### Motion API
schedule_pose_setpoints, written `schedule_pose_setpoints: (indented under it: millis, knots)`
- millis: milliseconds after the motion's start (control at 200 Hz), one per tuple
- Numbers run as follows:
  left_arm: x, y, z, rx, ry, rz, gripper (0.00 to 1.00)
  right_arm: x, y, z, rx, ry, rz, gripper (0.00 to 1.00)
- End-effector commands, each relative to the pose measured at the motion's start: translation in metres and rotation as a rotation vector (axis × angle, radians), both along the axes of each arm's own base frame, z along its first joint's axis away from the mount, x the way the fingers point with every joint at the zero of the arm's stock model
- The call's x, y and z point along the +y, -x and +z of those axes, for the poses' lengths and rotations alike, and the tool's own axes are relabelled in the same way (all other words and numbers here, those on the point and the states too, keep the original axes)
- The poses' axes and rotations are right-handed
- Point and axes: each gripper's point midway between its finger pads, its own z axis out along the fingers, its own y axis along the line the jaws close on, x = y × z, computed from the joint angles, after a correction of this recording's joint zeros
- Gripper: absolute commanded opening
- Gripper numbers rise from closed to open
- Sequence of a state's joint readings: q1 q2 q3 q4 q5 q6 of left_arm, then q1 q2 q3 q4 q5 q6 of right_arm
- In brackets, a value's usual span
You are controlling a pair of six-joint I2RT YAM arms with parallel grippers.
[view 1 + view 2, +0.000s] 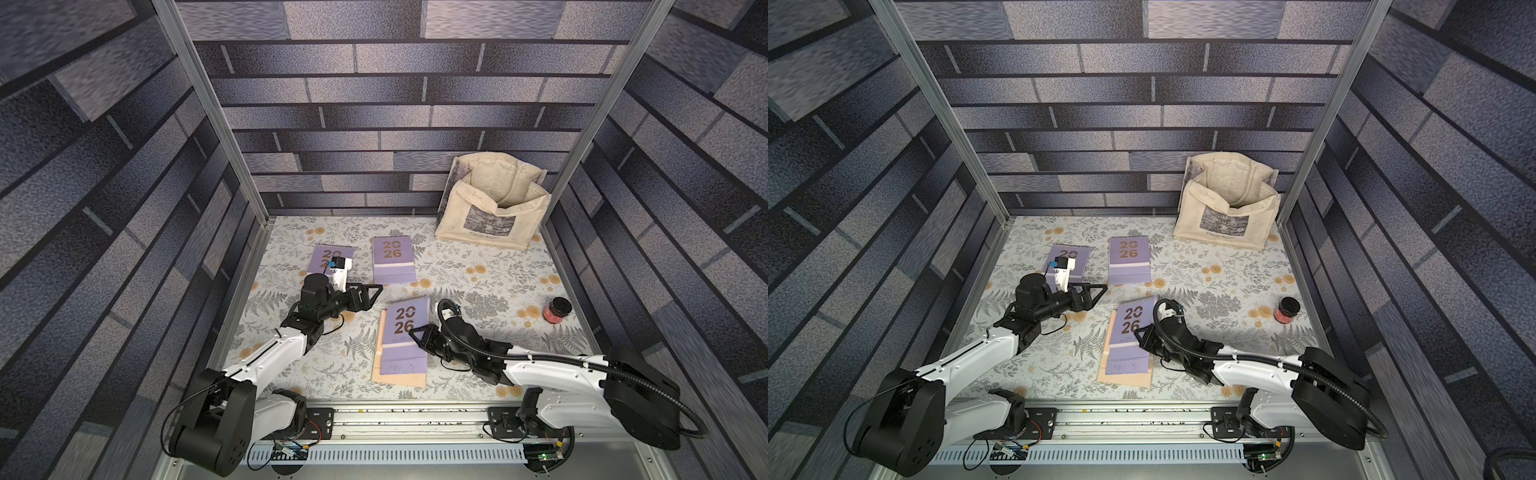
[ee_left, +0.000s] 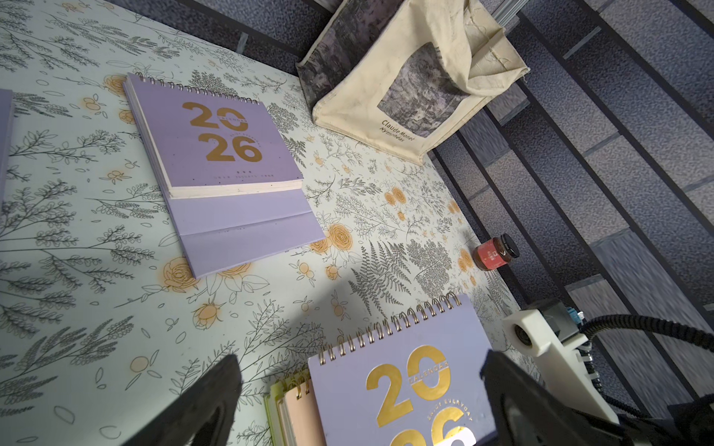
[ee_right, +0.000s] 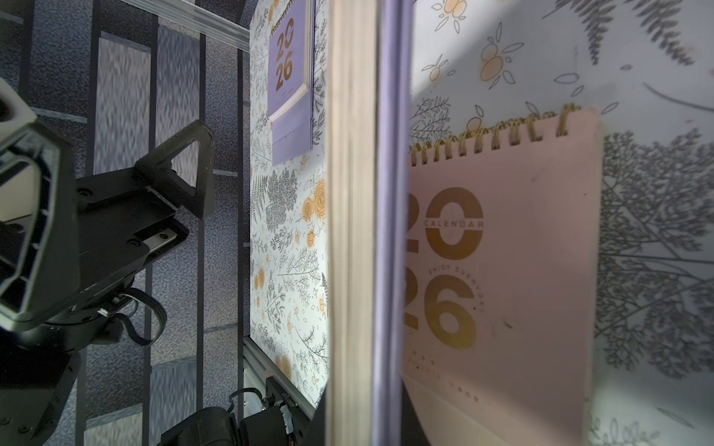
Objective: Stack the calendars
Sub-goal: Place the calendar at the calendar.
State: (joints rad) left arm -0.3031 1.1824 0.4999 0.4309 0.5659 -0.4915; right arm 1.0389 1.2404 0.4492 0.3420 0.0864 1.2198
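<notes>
The right gripper (image 1: 415, 333) clamps lavender calendar (image 1: 405, 320) by its edge, directly over peach calendar (image 1: 399, 380); left gripper (image 1: 370, 296) wide, empty.

We see only the top of the far-left purple calendar (image 1: 323, 258); the left wrist camera (image 1: 341, 270) covers the rest. Peach calendar (image 1: 399, 379) mostly hidden under the top purple calendar (image 1: 403, 361). Green calendar (image 2: 271, 421): just an edge sliver, cut off at the picture's edge. Right wrist view: page edges blurred.
</notes>
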Motion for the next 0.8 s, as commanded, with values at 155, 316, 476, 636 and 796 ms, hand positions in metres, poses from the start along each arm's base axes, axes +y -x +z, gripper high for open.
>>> schedule_pose_setpoints:
  millis: [155, 316, 476, 636, 796]
  knots:
    - [-0.007, 0.001, 0.009, -0.014, 0.02, -0.033, 1.0, 0.018, 0.003, 0.013, -0.016, -0.081, 0.034, 0.0]
    - [-0.01, 0.003, 0.009, -0.01, 0.023, -0.052, 1.0, 0.019, 0.003, 0.008, -0.006, -0.084, 0.029, 0.0]
    - [-0.016, 0.007, 0.009, -0.006, 0.023, -0.075, 1.0, 0.02, 0.005, 0.002, 0.006, -0.09, 0.023, 0.0]
    - [-0.02, 0.011, 0.01, -0.004, 0.025, -0.096, 1.0, 0.019, 0.007, -0.002, 0.012, -0.09, 0.017, 0.0]
    - [-0.029, 0.019, 0.012, -0.004, 0.033, -0.138, 1.0, 0.014, 0.009, -0.006, 0.014, -0.08, 0.004, 0.0]
